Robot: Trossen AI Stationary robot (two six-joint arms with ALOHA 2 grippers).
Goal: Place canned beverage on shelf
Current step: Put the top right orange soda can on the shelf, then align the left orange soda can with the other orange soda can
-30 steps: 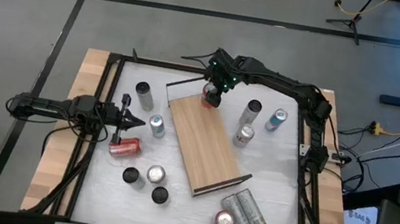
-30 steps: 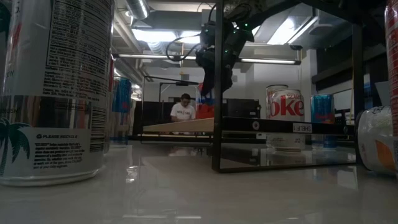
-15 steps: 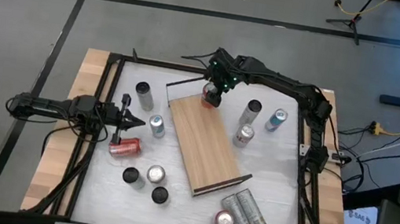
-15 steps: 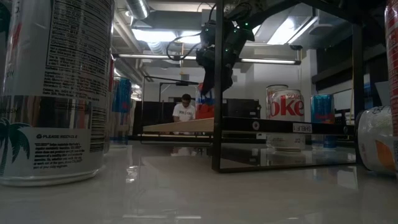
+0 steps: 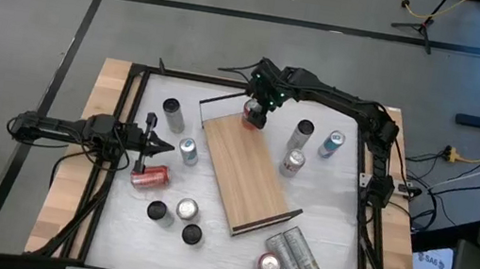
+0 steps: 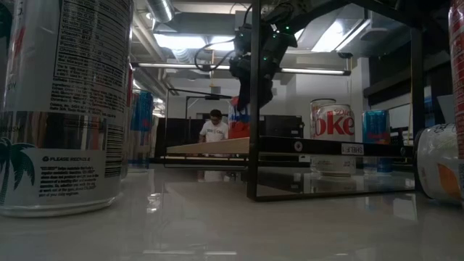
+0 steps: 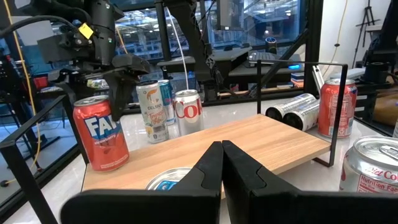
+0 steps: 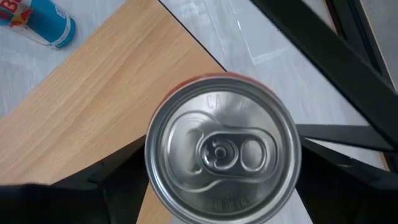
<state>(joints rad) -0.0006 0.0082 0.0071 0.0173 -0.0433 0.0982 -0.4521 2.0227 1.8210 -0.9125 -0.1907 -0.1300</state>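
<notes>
The shelf (image 5: 246,174) is a light wooden board lying slantwise mid-table, its black rail at the far end. A red can (image 5: 252,114) stands upright on the shelf's far end; it also shows in the left wrist view (image 7: 101,134) and the low view (image 6: 238,122). My right gripper (image 5: 256,106) is directly above it, fingers on either side of its top (image 8: 222,149). My left gripper (image 5: 164,149) is shut and empty near the table's left edge, pointing at the shelf (image 7: 249,140). My right gripper holds the red can by its upper sides, one finger (image 8: 118,177) on each side, coming from above and pointing down. The can's top hides the fingertips. The can stands upright with its bottom on the shelf's far end.
Upright cans stand left (image 5: 172,113) and right (image 5: 302,132) of the shelf, a red can lies on its side (image 5: 150,176) by my left gripper, and several cans lie at the near right (image 5: 290,257). A black frame (image 5: 133,118) rims the table.
</notes>
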